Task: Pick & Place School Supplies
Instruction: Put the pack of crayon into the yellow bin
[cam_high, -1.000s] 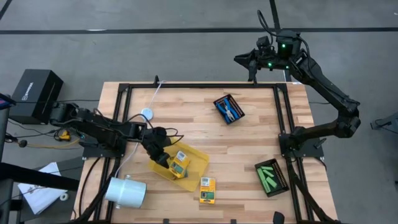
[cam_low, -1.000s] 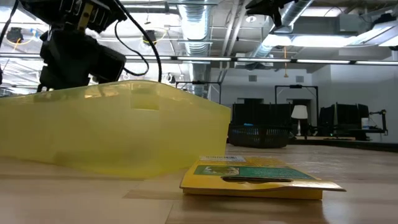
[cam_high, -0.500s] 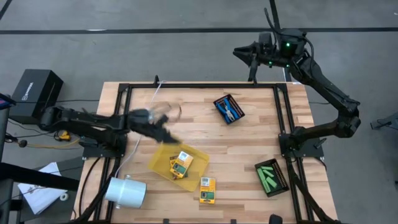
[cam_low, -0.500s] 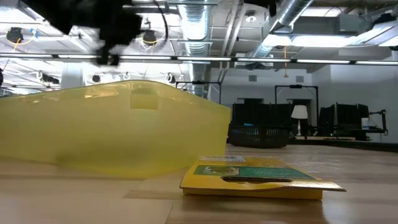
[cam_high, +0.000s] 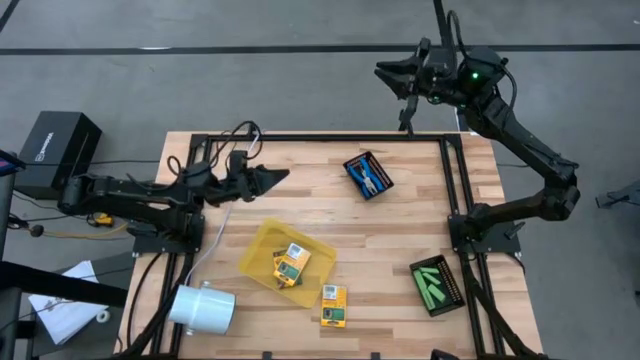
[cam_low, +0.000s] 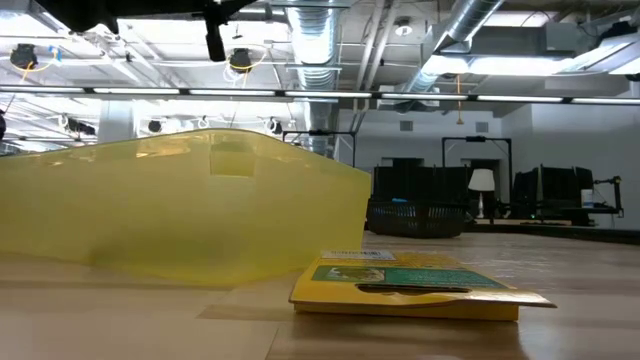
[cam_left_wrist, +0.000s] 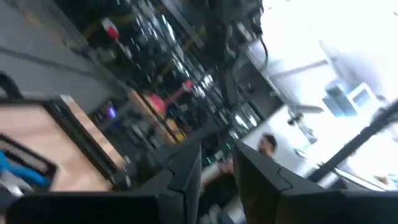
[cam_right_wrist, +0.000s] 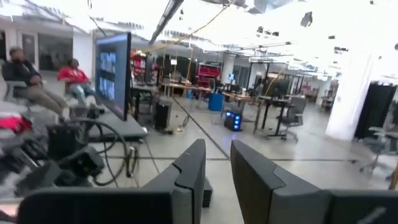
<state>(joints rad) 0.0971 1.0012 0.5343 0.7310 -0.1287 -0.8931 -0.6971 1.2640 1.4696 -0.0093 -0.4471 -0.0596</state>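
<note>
Left hand hung above the bare wood of the worktop near its left rear part, clear of the translucent yellow plastic tray. Its own wrist view showed two dark fingers with only a narrow gap between them and nothing held, so it was close to shut and empty. That raised, empty pose read as a pause between picks, high enough to pass over the tray wall.

One yellow-and-green crayon-type box in the tray lay inside the yellow tray, presumably its collecting place. A second flat yellow-and-green box lay on the wood just beside the tray's front corner, not yet put away; the low view showed it lying flat next to the tray wall. Judged from that, it was the nearest item left to fetch.

Blue-handled scissor-like tools sat in a small black mesh tray toward the rear, and short bright green sticks filled another black mesh tray at the right front edge, each sort kept in its own holder.

Right hand waited beyond the rear edge of the worktop, raised, its fingers likewise nearly together and empty. A white cylindrical cup lay on its side off the left front corner.
</note>
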